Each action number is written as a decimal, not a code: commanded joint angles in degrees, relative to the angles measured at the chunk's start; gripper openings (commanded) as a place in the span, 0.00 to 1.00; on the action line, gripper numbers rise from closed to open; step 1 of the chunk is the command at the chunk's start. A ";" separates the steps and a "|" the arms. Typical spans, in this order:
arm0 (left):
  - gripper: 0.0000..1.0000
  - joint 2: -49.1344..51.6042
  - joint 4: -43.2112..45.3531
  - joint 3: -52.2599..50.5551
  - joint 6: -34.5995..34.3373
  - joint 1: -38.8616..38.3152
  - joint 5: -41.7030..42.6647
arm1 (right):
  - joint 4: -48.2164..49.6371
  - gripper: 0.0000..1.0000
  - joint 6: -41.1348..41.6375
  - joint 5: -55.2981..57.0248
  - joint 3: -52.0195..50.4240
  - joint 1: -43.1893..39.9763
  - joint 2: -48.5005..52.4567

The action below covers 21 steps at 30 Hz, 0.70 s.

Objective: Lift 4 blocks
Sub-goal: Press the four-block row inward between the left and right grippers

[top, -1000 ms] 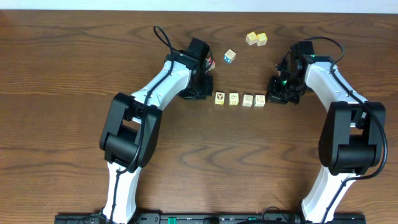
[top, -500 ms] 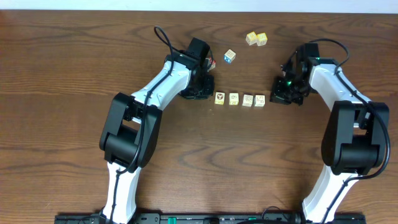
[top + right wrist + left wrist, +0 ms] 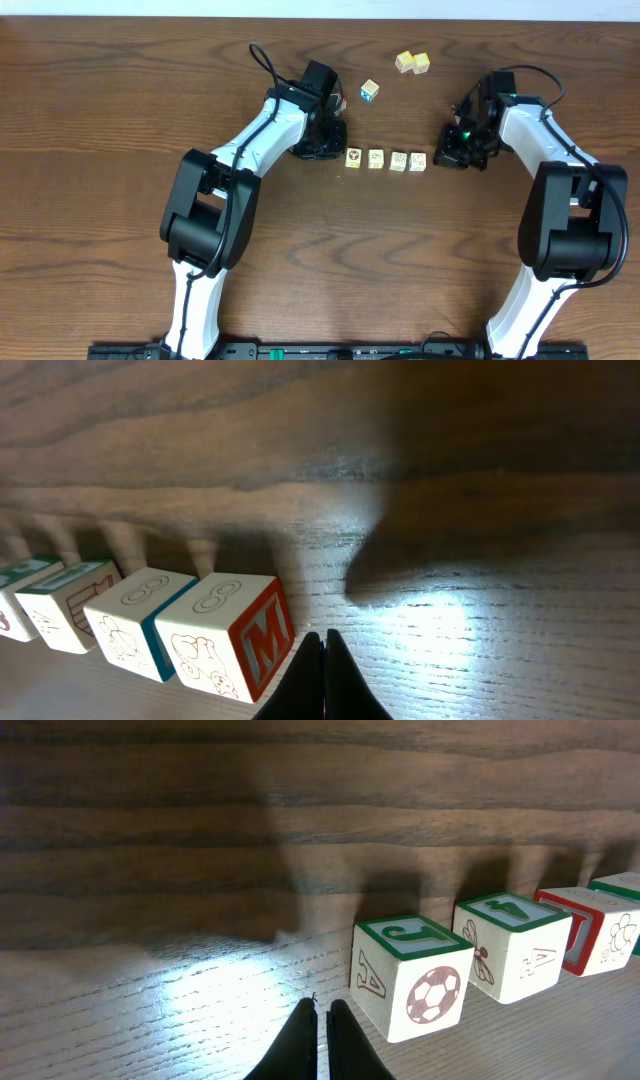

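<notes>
Row of four blocks (image 3: pixel 385 159) sits mid-frame overhead on bench (image 3: pixel 100 150). Left pincer (image 3: pixel 320 1020), right pincer (image 3: pixel 323 650) both pinched closed, empty, flanking row ends. Best: press end faces inward evenly, at equal height, then raise together.

Counter surface: dark brown wood-grain counter (image 3: pixel 100 120); the grain runs left to right in the overhead view.
Far edge: pale strip (image 3: pixel 320 8) along the top of the overhead view; wall or floor cannot be determined.
Light, left wrist view: bright patch (image 3: pixel 200 1005) on the counter, broad shadow (image 3: pixel 130 840) beyond it.
Light, right wrist view: second bright patch (image 3: pixel 440 610), second shadow (image 3: pixel 500 480) beyond it.
</notes>
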 commanded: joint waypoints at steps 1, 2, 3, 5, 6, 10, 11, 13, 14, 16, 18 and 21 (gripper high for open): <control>0.07 0.35 0.09 -0.46 1.16 -0.39 0.81 | 0.07 0.01 -0.59 -1.09 -0.92 0.28 -0.37; 0.07 0.35 0.24 -0.46 1.16 -0.39 0.81 | 0.15 0.01 -0.59 -1.11 -1.07 0.28 -0.37; 0.07 0.35 0.28 -0.46 1.16 -0.39 0.79 | 0.35 0.01 -0.59 -1.31 -1.22 0.33 -0.37; 0.07 0.35 0.22 -0.46 1.16 -0.39 0.79 | 0.94 0.01 -0.59 -2.05 -1.44 0.39 -0.37; 0.07 0.35 0.20 -0.46 1.16 -0.42 0.81 | 1.22 0.01 -0.61 -2.73 -1.46 0.48 -0.37; 0.07 0.35 0.13 -0.46 1.16 -0.55 0.79 | 2.32 0.01 -0.59 -4.59 -1.46 0.72 -0.37; 0.07 0.35 0.09 -0.46 1.16 -0.57 0.79 | 2.43 0.01 -0.61 -5.16 -1.46 0.72 -0.37; 0.07 0.35 -0.02 -0.46 1.16 -0.55 0.79 | 2.34 0.01 -0.63 -5.40 -1.51 0.72 -0.37; 0.07 0.35 -0.02 -0.46 1.16 -0.55 0.79 | 2.32 0.01 -0.63 -5.42 -1.57 0.72 -0.37; 0.07 0.35 0.00 -0.46 1.16 -0.57 0.79 | 2.43 0.01 -0.61 -5.42 -1.84 0.79 -0.37; 0.07 0.35 -0.04 -0.46 1.16 -0.57 0.79 | 2.80 0.01 -0.59 -5.42 -2.34 0.87 -0.37; 0.07 0.35 -0.42 -0.46 1.16 -0.57 0.79 | 4.31 0.01 -0.57 -5.62 -3.98 0.92 -0.37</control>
